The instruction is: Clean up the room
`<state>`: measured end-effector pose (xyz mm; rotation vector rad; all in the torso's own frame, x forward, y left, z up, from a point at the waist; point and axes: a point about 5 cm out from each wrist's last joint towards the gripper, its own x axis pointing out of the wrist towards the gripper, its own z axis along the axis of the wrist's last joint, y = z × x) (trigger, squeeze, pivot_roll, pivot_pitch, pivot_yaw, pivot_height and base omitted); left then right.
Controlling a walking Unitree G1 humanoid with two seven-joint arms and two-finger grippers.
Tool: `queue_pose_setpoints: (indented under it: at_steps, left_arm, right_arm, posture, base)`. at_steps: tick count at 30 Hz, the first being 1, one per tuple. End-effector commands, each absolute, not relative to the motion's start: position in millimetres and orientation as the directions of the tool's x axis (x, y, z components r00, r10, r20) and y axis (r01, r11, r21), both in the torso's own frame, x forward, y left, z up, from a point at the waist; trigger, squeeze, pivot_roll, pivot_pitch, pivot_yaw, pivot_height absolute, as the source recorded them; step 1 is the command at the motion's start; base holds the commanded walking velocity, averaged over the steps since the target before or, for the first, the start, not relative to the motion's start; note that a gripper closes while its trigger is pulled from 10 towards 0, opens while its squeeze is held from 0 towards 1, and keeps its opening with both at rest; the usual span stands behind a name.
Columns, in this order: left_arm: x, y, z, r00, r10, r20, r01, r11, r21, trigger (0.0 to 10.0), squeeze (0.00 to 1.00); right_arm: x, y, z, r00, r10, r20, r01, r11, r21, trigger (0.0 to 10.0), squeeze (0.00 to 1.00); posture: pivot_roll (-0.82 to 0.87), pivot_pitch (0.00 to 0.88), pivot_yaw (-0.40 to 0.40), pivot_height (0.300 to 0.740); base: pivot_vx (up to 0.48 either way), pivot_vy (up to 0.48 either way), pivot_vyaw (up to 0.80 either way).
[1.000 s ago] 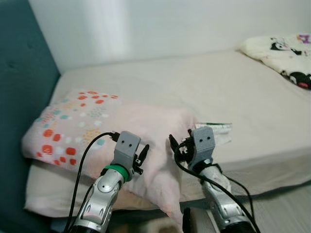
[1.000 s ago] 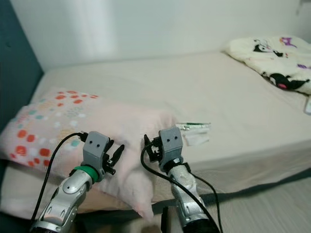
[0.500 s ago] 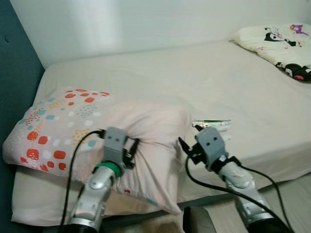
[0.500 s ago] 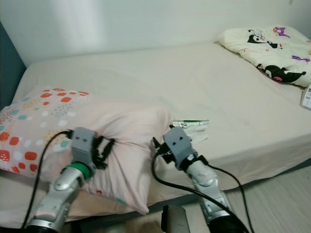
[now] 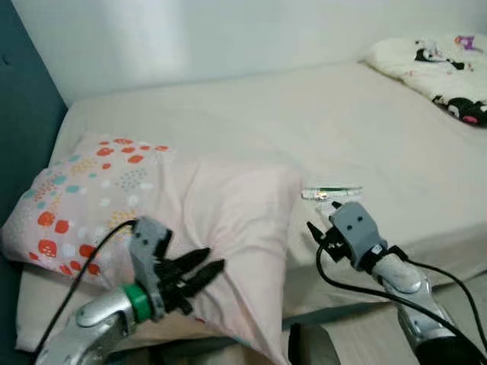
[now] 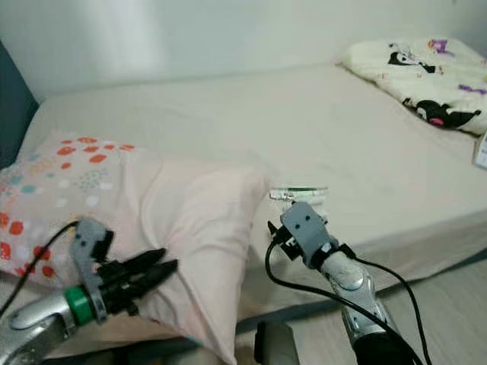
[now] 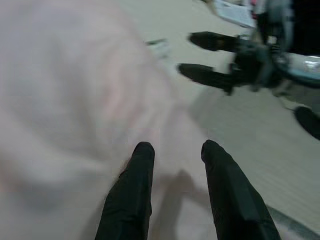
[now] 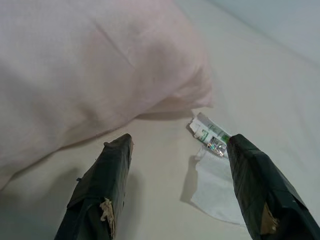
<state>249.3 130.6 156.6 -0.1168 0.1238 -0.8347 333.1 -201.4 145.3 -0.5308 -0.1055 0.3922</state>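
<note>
The small green-and-white wrapper (image 8: 210, 135) and the white tissue (image 8: 215, 185) just beside it lie on the bed (image 5: 251, 129) near its front edge, at about 3 o'clock of the pink pillow (image 5: 228, 228) and touching nothing else. The right gripper (image 8: 175, 185) hangs just short of them at their 6 o'clock, spread wide and empty. The step in hand looks like straightening the pink pillow, so the next move calls for taking the right gripper away to the right and the left one to the pillow's front right corner, with flat open mattress beyond toward 12 o'clock; the left gripper (image 5: 199, 272), released and holding nothing, points toward 3 o'clock over the pillow's overhanging corner.

White wall (image 5: 228, 30), teal headboard (image 5: 19, 114), beige bed (image 5: 251, 114), wood-look floor (image 6: 449, 296)
</note>
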Motion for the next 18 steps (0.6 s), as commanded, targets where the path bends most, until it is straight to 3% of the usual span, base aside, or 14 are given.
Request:
queue_pose_setpoints:
  at_steps: [1, 5, 7, 9, 12, 18]
  left_arm:
    - [253.5, 117.8, 157.0, 0.650, -0.758, -0.057, 0.743, 0.650, -0.162, 10.0, 0.00]
    - [258.6, 96.9, 160.7, 0.606, -0.795, -0.038, 0.786, 0.605, -0.125, 10.0, 0.00]
    - [261.1, 68.2, 166.0, 0.532, -0.846, -0.033, 0.847, 0.532, 0.007, 10.0, 0.00]
    - [261.1, 68.2, 166.0, 0.532, -0.846, -0.033, 0.847, 0.532, 0.007, 10.0, 0.00]
    - [257.5, 36.4, 169.7, 0.447, -0.893, -0.045, 0.885, 0.435, 0.164, 10.0, 0.00]
    - [263.9, 14.0, 151.4, 0.496, -0.855, -0.151, 0.849, 0.442, 0.289, 10.0, 0.00]
  right_arm:
    - [333.6, -199.9, 143.5, 0.918, 0.396, 0.003, -0.343, 0.799, -0.493, 10.0, 0.00]
    - [335.8, -201.7, 142.7, 0.923, 0.386, 0.006, -0.339, 0.818, -0.465, 10.0, 0.00]
    - [340.2, -214.4, 148.0, 0.945, 0.325, 0.038, -0.286, 0.877, -0.386, 10.0, 0.00]
    - [340.2, -214.4, 148.0, 0.945, 0.325, 0.038, -0.286, 0.877, -0.386, 10.0, 0.00]
    - [341.5, -248.7, 163.7, 0.978, 0.182, 0.100, -0.145, 0.943, -0.299, 10.0, 0.00]
    - [336.0, -289.4, 183.7, 0.985, -0.004, 0.172, 0.050, 0.963, -0.264, 10.0, 0.00]
  posture:
    - [-0.12, 0.060, 0.080, 0.515]
    - [-0.13, 0.055, 0.078, 0.515]
    - [-0.15, 0.052, 0.076, 0.515]
    - [-0.15, 0.052, 0.076, 0.515]
    - [-0.18, 0.049, 0.085, 0.515]
    - [-0.20, 0.049, 0.101, 0.515]
  base:
    - [0.000, 0.000, 0.00]
    - [0.000, 0.000, 0.00]
    - [0.000, 0.000, 0.00]
    - [0.000, 0.000, 0.00]
    - [0.000, 0.000, 0.00]
    - [0.000, 0.000, 0.00]
